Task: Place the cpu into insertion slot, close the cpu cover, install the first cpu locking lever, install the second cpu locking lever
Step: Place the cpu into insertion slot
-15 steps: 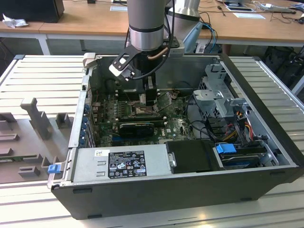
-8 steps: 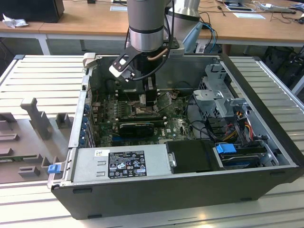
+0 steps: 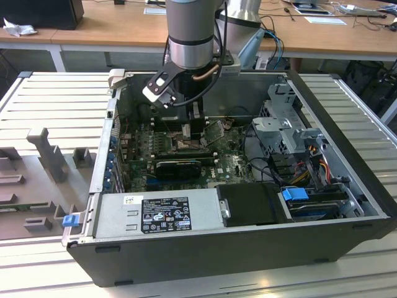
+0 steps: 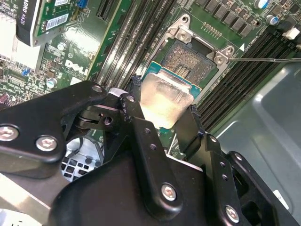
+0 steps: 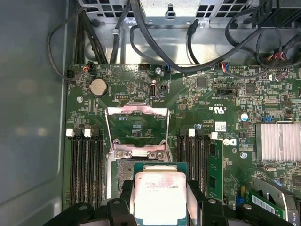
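My gripper is shut on the cpu, a flat square chip with a pale silver top, its black fingers pressing two opposite edges. In both wrist views the cpu hangs just above the insertion slot and covers part of it. The slot's brownish pin field is bare beside the chip. The cpu cover, a thin silver frame, stands flipped open on the slot's far side. In the exterior view the gripper reaches down into the open computer case over the motherboard.
Black memory slots flank the socket on both sides. A thin metal lever rod runs beside the socket. A finned heatsink, black cables, the grey drive cage and the power supply crowd the case.
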Tool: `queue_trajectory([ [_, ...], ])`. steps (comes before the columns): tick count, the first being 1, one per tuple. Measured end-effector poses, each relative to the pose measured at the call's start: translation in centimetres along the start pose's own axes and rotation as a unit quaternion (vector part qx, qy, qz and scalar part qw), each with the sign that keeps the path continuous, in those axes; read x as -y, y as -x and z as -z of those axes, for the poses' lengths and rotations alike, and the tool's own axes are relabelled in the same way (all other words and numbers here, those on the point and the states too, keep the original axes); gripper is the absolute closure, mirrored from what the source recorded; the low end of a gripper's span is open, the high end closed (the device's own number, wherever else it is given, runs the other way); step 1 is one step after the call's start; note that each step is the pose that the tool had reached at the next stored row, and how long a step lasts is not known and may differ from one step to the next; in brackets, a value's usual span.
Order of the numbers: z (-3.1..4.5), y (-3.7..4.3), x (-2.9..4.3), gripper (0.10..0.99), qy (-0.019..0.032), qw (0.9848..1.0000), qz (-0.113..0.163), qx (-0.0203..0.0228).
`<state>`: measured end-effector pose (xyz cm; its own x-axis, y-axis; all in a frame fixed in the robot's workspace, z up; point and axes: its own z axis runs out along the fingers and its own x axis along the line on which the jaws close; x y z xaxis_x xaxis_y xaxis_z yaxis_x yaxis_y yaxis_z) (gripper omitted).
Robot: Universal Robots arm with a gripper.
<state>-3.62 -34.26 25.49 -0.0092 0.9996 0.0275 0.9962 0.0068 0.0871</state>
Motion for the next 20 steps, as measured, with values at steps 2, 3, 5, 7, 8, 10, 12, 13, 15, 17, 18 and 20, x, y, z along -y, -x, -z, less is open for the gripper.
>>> queue_trajectory([
  [2,-0.04,0.00,0.00,0.553,0.0000,1.0000,0.000,0.0000],
  [3,-0.05,0.00,0.00,0.553,0.0000,1.0000,0.000,-0.0001],
  [5,-0.07,0.00,0.01,0.553,0.0000,1.0000,0.000,-0.0001],
  [7,-0.18,-0.17,0.03,0.553,0.0000,1.0000,0.000,-0.0001],
  [8,-0.36,-0.33,0.04,0.553,0.0000,1.0000,0.000,-0.0004],
  [10,-0.95,-0.67,0.11,0.553,0.0000,1.0000,0.000,-0.0021],
  [12,-1.31,-0.86,0.23,0.553,0.0000,1.0000,0.001,-0.0032],
  [13,-1.49,-0.97,0.31,0.553,0.0000,1.0000,0.001,-0.0036],
  [15,-2.16,-1.36,0.84,0.553,0.0000,1.0000,0.001,-0.0044],
  [17,-2.41,-1.39,0.99,0.553,0.0000,1.0000,0.001,-0.0048],
  [18,-2.44,-1.39,0.99,0.553,0.0000,1.0000,0.001,-0.0050],
  [20,-2.59,-1.38,1.01,0.553,0.0000,1.0000,0.001,-0.0054],
])
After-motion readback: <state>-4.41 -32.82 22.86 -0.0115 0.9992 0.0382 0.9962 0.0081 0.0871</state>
